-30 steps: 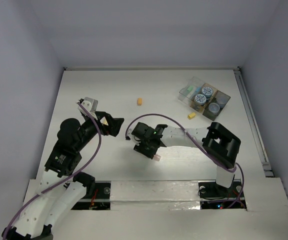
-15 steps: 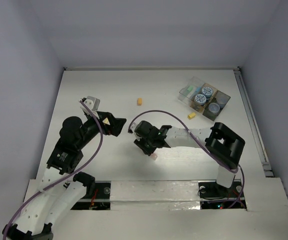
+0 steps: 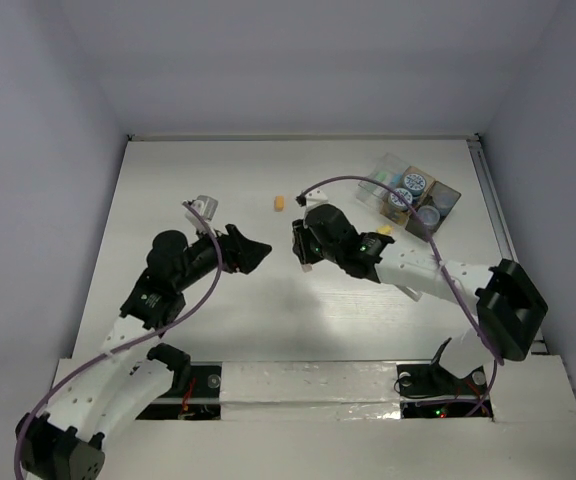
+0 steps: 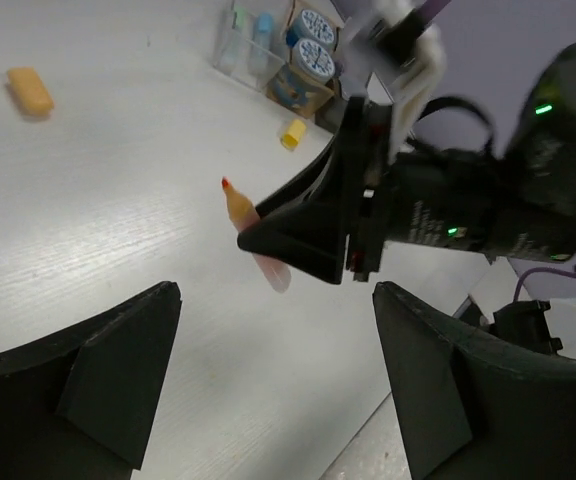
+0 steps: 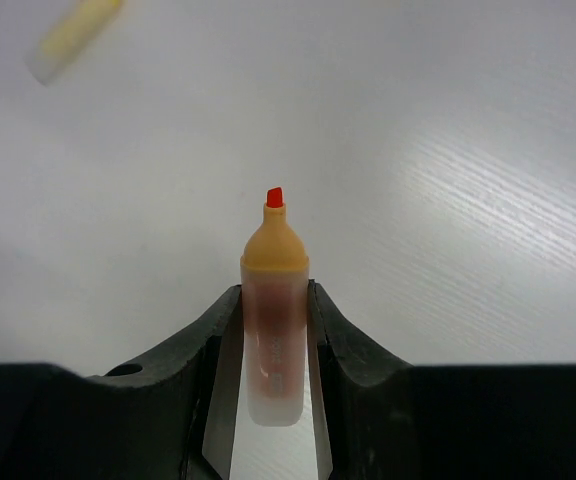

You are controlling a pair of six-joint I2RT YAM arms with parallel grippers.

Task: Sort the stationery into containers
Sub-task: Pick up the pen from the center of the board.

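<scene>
**Mid-table: right gripper clamped on a pink-and-orange stick, left gripper spread and empty**

At the centre of the overhead view, the right gripper (image 3: 305,252) and the left gripper (image 3: 255,250) point toward each other, close together but apart, over the white table (image 3: 198,170). In the right wrist view, the right gripper (image 5: 273,292) is clenched on a pink-and-orange stick (image 5: 273,330). Both fingers press against its pale pink barrel, and its orange cap and small red tip stick out past the fingertips, clear of the table surface.

In the left wrist view the same stick (image 4: 239,209) shows in the middle of the frame, pinched in the dark right gripper, red tip toward the upper left. The left gripper (image 4: 276,290) is released. Its two fingers (image 4: 118,370) stand wide apart at the bottom of the frame with nothing held between them.

An orange block (image 3: 279,203) lies alone on the table above the two grippers, and it shows again at the upper left of the left wrist view. A yellow block (image 3: 383,230) lies right of centre, just below the containers.

In the upper right of the overhead view, the clear box (image 3: 376,181) and the dark tray (image 3: 440,207) sit side by side and touching. Several round jars (image 3: 414,183) with blue-white and grey lids stand in that group, but I cannot tell which container each stands in. A pale blurred block (image 5: 73,35) lies at the upper left of the right wrist view.
</scene>
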